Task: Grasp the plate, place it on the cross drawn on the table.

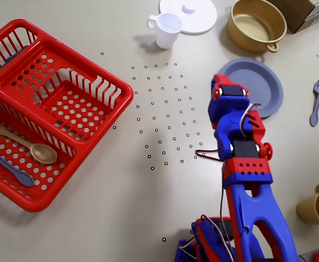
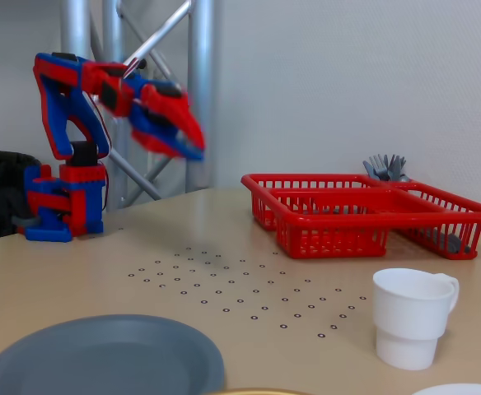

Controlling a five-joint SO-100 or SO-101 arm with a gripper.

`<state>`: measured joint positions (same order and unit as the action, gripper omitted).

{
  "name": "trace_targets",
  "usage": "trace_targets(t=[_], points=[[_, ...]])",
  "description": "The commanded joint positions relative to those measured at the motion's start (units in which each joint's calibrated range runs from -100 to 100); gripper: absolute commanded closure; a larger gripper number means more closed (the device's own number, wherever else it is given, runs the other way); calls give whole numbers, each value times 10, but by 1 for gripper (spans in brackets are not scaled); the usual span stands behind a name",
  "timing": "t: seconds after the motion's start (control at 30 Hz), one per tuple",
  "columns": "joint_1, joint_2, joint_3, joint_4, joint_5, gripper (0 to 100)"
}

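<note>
The gripper [image 2: 193, 141] is held high above the table in the fixed view, well apart from everything on it. It is smeared by motion, so it cannot be told whether the jaws are parted or closed. Nothing is seen between them. In the overhead view the arm is foreshortened and the fingertips cannot be made out.

The plate [image 1: 264, 82] lies flat on the table, its left edge hidden under the arm in the overhead view. It is seen only in part, and flat, at the lower left of the fixed view [image 2: 100, 358]. It sits just below the pot [image 1: 256, 23], with the fork [image 1: 317, 101] to its right and the dots [image 1: 167, 114] to its left. The cup [image 1: 167, 28] and the basket [image 1: 50, 103] are well apart from it.

No cross can be found in either view; it may be covered by the plate or the arm, and that cannot be settled here.

The plate is judged to be set down and the arm to be pulling clear. For this to be done well, the gripper should be carried up and back along the arm's own line, so that the rim is not clipped and the pot is not brushed. If the cross is then found uncovered, the plate should be taken again by its near rim, with one finger over the rim and one under it. It should be lifted only slightly and lowered flat, centred on the mark.
</note>
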<state>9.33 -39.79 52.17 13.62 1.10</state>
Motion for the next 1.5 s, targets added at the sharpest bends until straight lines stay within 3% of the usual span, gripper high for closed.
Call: trace_targets(t=[0.0, 0.17, 0.37, 0.53, 0.8, 1.17, 1.47], points=[[-35, -70, -80, 2, -43, 100], [-83, -155, -63, 2, -85, 100], [-136, -310, 61, 2, -97, 100], [-172, -424, 182, 65, -76, 100], [-153, -556, 368, 138, -29, 100], [-139, -561, 475, 164, -28, 100], [-126, -561, 476, 318, -30, 100]])
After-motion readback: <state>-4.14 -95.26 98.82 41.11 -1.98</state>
